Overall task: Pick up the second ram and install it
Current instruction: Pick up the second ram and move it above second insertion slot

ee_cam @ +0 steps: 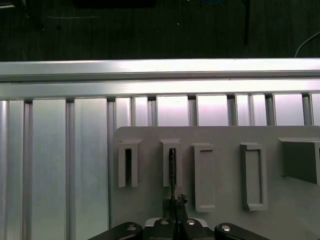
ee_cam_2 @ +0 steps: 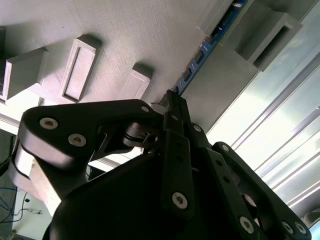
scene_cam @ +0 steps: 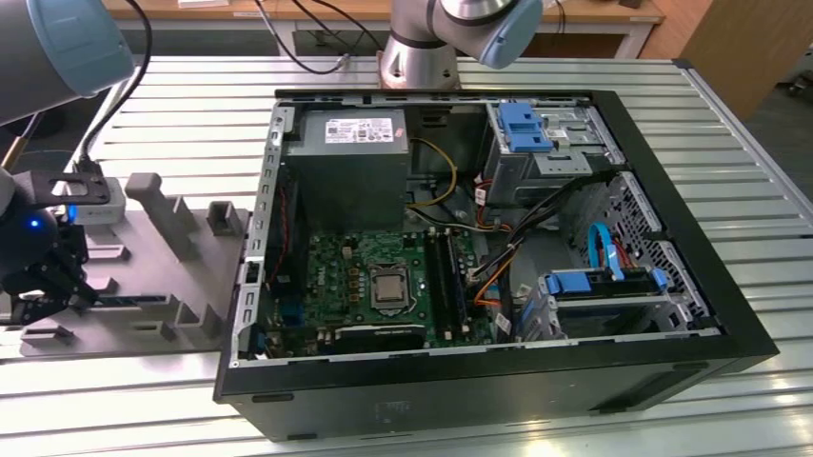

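The second ram is a slim blue-green stick standing on edge in the slotted blocks of a grey fixture plate, at the exterior view's left. In the first wrist view the ram shows edge-on as a thin dark line inside one slotted block. My gripper is down over the near end of the stick, its black fingers pressed together on the board's edge. The gripper meets the stick just below that block. The ram still rests in its holder.
An open computer case lies on the slatted metal table, to the exterior view's right of the fixture. Inside are the motherboard, its long black slots, a power supply and loose cables. Several other empty grey blocks stand on the fixture.
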### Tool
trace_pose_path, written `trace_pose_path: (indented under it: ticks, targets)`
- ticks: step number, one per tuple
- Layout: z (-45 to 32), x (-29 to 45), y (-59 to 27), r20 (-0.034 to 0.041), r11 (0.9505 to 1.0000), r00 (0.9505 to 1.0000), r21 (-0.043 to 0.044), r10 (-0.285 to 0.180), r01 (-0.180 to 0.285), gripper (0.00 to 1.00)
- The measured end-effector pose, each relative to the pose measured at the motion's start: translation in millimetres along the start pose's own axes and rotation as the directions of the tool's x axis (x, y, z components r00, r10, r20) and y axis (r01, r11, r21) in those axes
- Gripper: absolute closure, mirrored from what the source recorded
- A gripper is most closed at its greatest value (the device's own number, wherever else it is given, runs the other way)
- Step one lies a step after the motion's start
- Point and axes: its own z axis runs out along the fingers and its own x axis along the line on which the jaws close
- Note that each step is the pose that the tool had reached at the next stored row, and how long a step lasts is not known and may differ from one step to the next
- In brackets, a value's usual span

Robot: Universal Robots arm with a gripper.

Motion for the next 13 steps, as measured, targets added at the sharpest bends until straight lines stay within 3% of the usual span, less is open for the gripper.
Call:
trace_pose_path:
  ticks: [13]
  targets:
    - [-0.1, 0.0, 0.0, -0.0006, 1.0, 1.0, -0.0006, -0.008, 0.008, 0.88]
